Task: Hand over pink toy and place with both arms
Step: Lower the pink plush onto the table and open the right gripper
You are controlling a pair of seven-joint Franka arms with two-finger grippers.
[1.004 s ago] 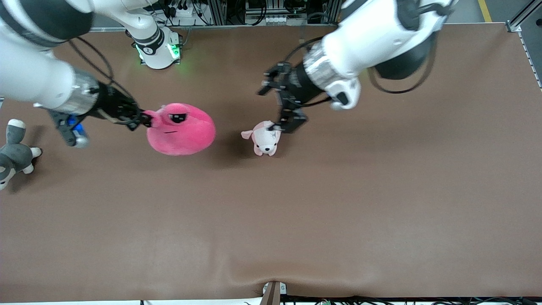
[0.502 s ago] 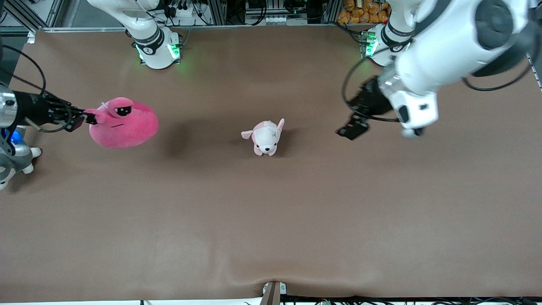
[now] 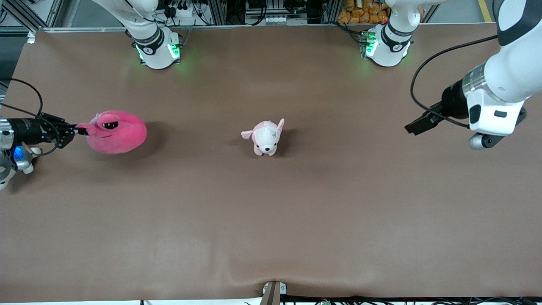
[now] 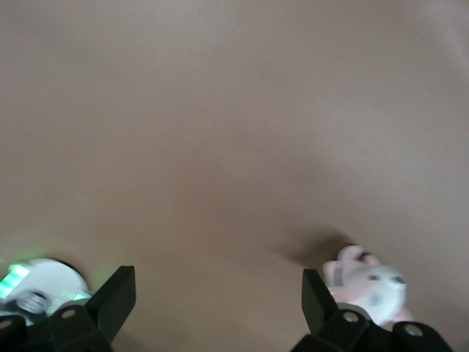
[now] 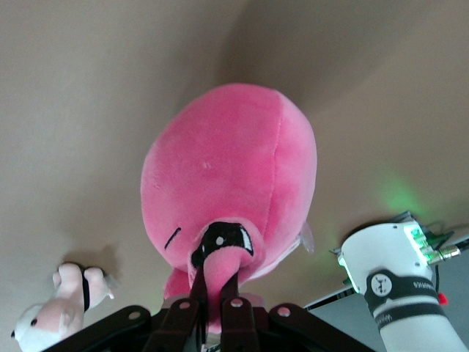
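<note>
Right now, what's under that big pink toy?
Only bare brown table and its shadow; the pink toy hangs from the right pincer. Its underside is hidden.

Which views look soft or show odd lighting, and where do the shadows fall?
Front view: sharp, pink toy throws a soft shadow on the table; green base LEDs glow. Left wrist view: blurred all over, puppy plush smeared beside the open left gripper. Right wrist view: right gripper soft, toy sharper.

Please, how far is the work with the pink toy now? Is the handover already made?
Done, as it looks: the handover, since only the right end effector holds the pink toy, shut on a small flap of it. In hand: it carries the toy at the right arm's end of the table. Left: setting it down and letting go. The left end effector is open and holds nothing.
</note>
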